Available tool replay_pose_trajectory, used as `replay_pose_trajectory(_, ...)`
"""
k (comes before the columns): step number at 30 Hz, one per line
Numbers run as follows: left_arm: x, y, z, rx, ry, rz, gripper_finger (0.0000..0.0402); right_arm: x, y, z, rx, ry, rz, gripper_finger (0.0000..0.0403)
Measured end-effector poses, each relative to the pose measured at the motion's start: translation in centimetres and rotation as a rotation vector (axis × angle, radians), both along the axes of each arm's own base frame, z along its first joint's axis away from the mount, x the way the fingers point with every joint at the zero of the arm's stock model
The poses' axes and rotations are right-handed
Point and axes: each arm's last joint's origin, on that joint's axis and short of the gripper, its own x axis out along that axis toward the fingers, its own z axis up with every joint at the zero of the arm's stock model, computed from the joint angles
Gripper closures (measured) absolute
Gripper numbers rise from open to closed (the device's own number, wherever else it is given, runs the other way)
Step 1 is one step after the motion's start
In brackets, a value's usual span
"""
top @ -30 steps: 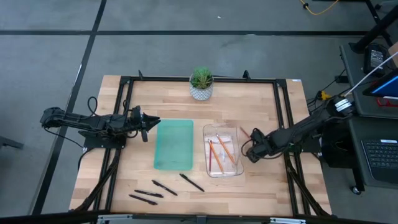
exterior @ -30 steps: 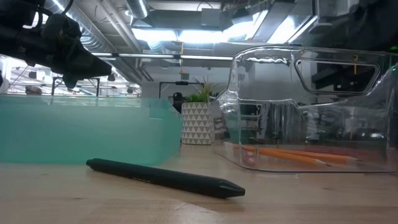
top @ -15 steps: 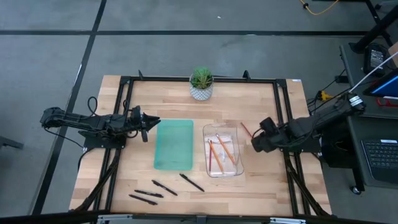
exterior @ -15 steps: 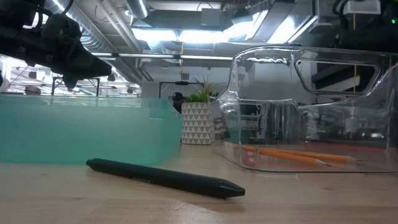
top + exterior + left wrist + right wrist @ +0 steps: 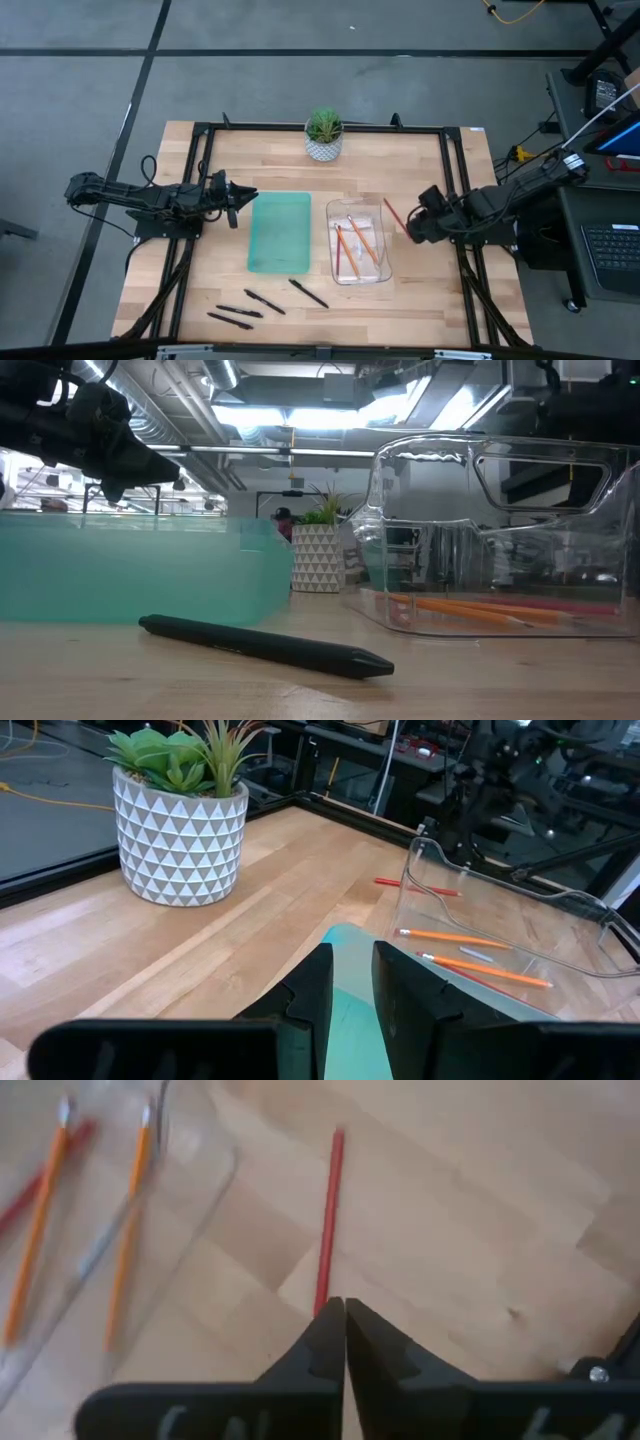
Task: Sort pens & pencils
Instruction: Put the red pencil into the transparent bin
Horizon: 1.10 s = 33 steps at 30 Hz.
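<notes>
Pencils first: three lie inside the clear bin point(image 5: 359, 243), two orange pencils point(image 5: 362, 240) and a red one among them, while a fourth red pencil point(image 5: 393, 213) lies on the wooden table point(image 5: 270, 160) just beside the bin, on the side away from the teal bin point(image 5: 279, 232). The right gripper point(image 5: 412, 229) is next to the clear bin, near that loose red pencil, its fingers point(image 5: 330, 1342) pressed together with nothing between them; in the right wrist view the pencil runs on from just past the fingertips. The teal bin stands just beside the clear bin and holds nothing visible. Four black pens point(image 5: 262, 303) lie on the table near the teal bin's front end, one of them point(image 5: 308, 293) closest to the clear bin. The left gripper point(image 5: 238, 199) hangs beside the teal bin on the side away from the clear bin, its fingers point(image 5: 315, 990) a little apart and holding nothing. A potted plant point(image 5: 323, 133) stands behind both bins.
</notes>
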Motion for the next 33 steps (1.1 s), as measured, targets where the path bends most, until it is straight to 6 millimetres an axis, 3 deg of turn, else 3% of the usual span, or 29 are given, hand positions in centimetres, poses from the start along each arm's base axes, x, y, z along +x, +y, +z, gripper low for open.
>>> replay_pose_trajectory(5,0.0,0.0,0.0,0.0,-0.001,0.0,0.0333,0.3,0.5,-1.7,0.099,0.033,0.113,0.0332)
replay_pose_trajectory(12,0.0,0.0,0.0,0.0,0.0,0.0,0.0333,0.7,0.9,-6.0,0.156,0.019,0.128,0.0221)
replay_pose_trajectory(17,0.0,0.0,0.0,0.0,0.0,0.0,0.0333,0.7,1.0,-7.6,0.17,0.084,0.133,0.0168)
replay_pose_trajectory(24,0.0,0.0,0.0,0.0,0.0,0.0,0.0333,1.3,1.3,-9.0,0.176,0.159,0.137,0.0158)
replay_pose_trajectory(33,0.0,0.0,0.0,0.0,0.0,0.0,0.0333,1.9,1.5,-9.9,0.14,0.209,0.095,0.0198)
